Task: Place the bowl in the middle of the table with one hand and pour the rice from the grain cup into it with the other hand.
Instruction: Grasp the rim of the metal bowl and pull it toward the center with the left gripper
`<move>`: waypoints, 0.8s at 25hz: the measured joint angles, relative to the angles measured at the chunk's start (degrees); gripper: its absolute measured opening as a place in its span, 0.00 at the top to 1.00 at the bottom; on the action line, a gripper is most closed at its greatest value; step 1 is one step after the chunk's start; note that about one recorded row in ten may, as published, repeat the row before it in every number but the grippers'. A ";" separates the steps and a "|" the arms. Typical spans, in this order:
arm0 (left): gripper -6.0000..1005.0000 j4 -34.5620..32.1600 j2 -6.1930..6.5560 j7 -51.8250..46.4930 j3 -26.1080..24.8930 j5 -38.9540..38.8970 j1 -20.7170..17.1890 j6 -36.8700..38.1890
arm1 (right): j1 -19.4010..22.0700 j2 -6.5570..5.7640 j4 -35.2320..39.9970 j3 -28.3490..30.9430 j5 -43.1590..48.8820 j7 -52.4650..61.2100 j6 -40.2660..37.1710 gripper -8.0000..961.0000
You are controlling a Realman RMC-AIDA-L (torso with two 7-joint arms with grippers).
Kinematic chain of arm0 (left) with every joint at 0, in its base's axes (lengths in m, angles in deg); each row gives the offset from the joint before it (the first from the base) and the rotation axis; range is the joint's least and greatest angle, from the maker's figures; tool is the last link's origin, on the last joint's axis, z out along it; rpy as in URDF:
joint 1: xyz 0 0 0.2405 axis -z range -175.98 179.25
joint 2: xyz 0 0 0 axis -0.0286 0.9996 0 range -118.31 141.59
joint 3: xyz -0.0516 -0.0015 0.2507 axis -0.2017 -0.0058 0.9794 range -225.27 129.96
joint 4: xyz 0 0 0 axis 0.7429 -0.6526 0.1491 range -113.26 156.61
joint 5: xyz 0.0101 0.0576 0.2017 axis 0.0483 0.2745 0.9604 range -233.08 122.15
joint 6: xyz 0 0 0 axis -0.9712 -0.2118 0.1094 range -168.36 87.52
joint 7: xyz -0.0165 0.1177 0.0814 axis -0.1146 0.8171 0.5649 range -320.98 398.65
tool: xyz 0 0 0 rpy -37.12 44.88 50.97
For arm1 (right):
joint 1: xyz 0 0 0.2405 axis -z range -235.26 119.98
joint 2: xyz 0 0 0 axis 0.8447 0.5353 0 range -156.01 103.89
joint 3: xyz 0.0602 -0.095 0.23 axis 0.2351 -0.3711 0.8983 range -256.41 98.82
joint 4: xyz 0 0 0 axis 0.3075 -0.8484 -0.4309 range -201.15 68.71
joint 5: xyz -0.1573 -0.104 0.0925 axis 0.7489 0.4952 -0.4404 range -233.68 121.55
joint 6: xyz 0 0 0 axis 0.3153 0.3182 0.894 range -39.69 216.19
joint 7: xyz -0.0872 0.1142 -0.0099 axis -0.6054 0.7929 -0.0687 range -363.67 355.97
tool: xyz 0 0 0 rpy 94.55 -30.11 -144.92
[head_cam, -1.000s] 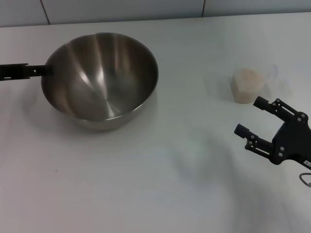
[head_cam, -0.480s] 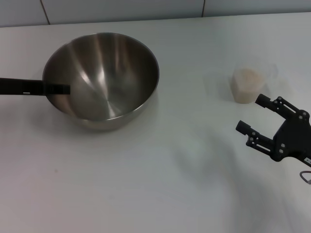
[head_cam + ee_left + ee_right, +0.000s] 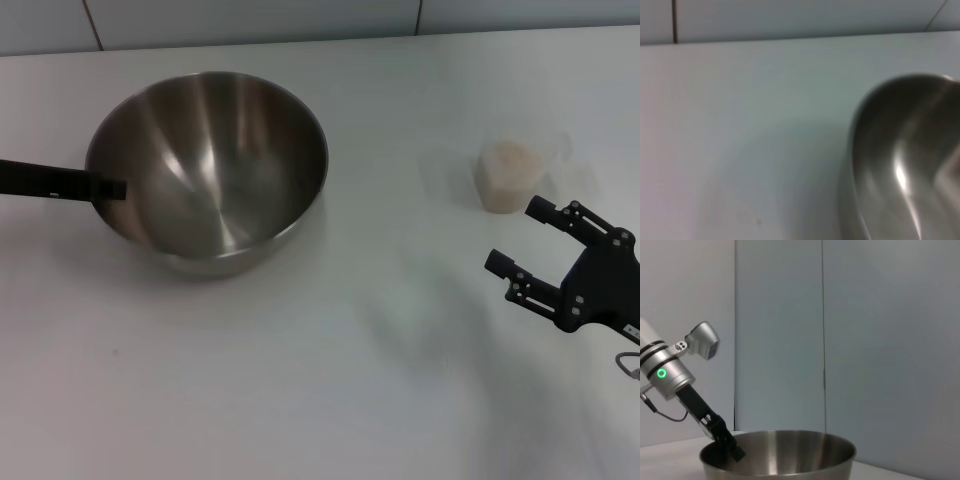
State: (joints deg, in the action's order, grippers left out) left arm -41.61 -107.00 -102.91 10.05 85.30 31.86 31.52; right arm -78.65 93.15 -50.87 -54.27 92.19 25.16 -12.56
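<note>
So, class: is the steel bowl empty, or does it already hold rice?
Empty. The bowl shows only bare shiny metal inside; the rice remains heaped in the grain cup, upright on the table.

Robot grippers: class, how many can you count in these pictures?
2. The left gripper reaches over the steel bowl's left rim. The right gripper hovers open near the grain cup, at the table's right.
</note>
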 joint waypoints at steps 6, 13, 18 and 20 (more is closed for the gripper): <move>0.78 -2.47 0.03 -1.30 1.16 1.92 0.60 0.09 | 0.25 -0.04 -1.13 0.15 0.00 -0.11 0.58 0.18; 0.91 -2.28 0.13 -1.69 1.67 3.58 2.16 0.49 | 0.12 -0.03 -1.55 0.49 0.01 -0.14 0.68 0.18; 0.94 -2.72 0.15 -1.34 2.61 4.42 2.53 0.99 | -0.06 -0.03 -1.90 0.56 -0.09 -0.18 1.07 0.18; 0.94 -3.00 0.13 -1.51 3.06 5.19 2.67 1.02 | -0.11 -0.03 -2.01 0.56 -0.37 -0.25 1.30 0.18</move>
State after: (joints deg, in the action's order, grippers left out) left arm -44.61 -106.87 -104.42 13.12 90.50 34.53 32.54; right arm -78.76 93.12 -52.88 -53.71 91.82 24.90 -11.26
